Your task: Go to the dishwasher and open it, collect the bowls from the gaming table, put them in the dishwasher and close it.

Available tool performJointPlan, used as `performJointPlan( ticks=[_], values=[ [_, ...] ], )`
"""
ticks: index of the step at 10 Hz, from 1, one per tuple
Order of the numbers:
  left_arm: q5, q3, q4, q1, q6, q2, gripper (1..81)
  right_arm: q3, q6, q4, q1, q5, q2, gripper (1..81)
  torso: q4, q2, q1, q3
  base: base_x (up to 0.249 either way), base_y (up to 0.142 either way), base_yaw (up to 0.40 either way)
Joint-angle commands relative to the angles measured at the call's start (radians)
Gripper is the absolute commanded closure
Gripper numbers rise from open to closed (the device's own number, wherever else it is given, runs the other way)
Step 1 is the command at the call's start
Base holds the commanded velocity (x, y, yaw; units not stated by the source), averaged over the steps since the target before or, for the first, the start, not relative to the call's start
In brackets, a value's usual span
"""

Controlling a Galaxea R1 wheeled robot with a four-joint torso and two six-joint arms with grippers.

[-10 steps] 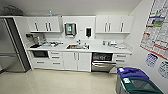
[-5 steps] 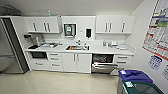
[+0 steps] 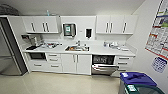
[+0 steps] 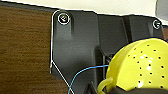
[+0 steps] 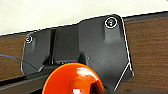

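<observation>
At far left of the head view, a tall steel fridge (image 3: 10,50), then white upper cabinets (image 3: 41,24) on the wall. Under them, at the left end of the counter (image 3: 95,50), a dark coffee machine (image 3: 31,41) and a cluster of small items too blurred to name. Below that end, a black oven front (image 3: 37,56) beside white drawers (image 3: 53,60). Near the counter's middle, a sink (image 3: 77,48) with a tap, and above it a steel paper towel dispenser and a dark dispenser (image 3: 88,32) on the wall. Further right, under the counter, the dishwasher (image 3: 104,64), open, door tilted down, dark interior with racks visible. At the bottom right corner, a bin with a blue lid (image 3: 137,78); posters (image 3: 160,37) on the right wall.

In the left wrist view, a yellow perforated bowl (image 4: 140,66) close to the dark plate; in the right wrist view, an orange bowl (image 5: 72,80). Fingers of either arm hard to make out: cannot tell how far open, or whether gripping the bowls
</observation>
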Motion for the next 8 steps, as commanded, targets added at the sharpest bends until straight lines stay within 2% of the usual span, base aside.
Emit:
performJointPlan(
  ticks=[1, 8],
  values=[
    [0.063, -0.003, -0.002, -0.047, 0.009, -0.003, 81.1, 0.001, -0.003, -0.013, 0.048, -0.049, -0.015, 81.1, 0.0, 0.0, 0.0, 0.0, 0.128, 0.0, 0.0],
    [0.063, -0.003, -0.001, -0.047, 0.009, -0.003, 81.1, 0.0, -0.002, -0.013, 0.045, -0.049, -0.014, 81.1, 0.0, 0.0, 0.0, 0.0, 0.119, 0.0, 0.0]
  ],
)
